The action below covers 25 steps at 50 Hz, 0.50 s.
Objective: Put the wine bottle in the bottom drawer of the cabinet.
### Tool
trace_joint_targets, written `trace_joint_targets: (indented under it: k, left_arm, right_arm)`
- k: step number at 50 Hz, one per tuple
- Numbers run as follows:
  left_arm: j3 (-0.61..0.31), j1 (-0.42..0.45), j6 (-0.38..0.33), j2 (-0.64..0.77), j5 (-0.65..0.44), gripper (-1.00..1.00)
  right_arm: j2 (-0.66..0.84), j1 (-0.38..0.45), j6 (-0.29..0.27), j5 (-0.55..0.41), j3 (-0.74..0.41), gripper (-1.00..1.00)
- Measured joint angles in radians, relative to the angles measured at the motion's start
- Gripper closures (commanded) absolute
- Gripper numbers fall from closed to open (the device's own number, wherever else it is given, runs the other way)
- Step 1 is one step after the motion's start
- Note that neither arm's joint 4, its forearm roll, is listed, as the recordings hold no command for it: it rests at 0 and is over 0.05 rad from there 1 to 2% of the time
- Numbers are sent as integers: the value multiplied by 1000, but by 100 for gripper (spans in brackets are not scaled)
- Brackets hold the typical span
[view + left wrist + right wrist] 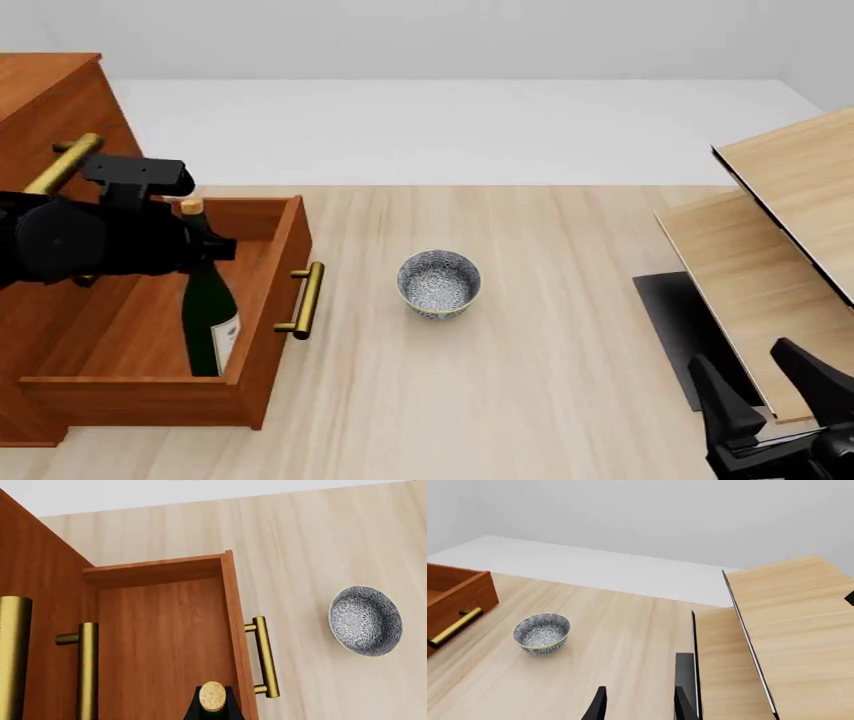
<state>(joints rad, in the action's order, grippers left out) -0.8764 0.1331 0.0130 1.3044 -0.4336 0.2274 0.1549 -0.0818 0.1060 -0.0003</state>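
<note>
The wine bottle (208,318) stands slightly tilted inside the open bottom drawer (134,400) of the cabinet (40,90), close to the drawer's front panel. My left gripper (203,246) is shut on its neck, just under the cork (191,207). The left wrist view looks down on the cork (213,696) over the drawer's wooden floor (167,640), with the drawer's brass handle (265,656) beside it. My right gripper (767,385) hangs open and holds nothing at the near right, far from the cabinet; its fingertips (602,705) show in the right wrist view.
A speckled grey bowl (438,283) sits on the table right of the drawer handle (307,300). Pale light-wood furniture (787,230) and a dark mat (674,320) fill the right side. The higher drawer handles (87,670) jut out above the drawer.
</note>
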Motion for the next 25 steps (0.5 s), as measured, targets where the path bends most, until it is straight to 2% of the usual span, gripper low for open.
trace_joint_targets:
  k: [25]
  left_arm:
    - [-28,-9,9,78,76,100]
  right_arm:
    - [-8,1,-1,-7,0,-100]
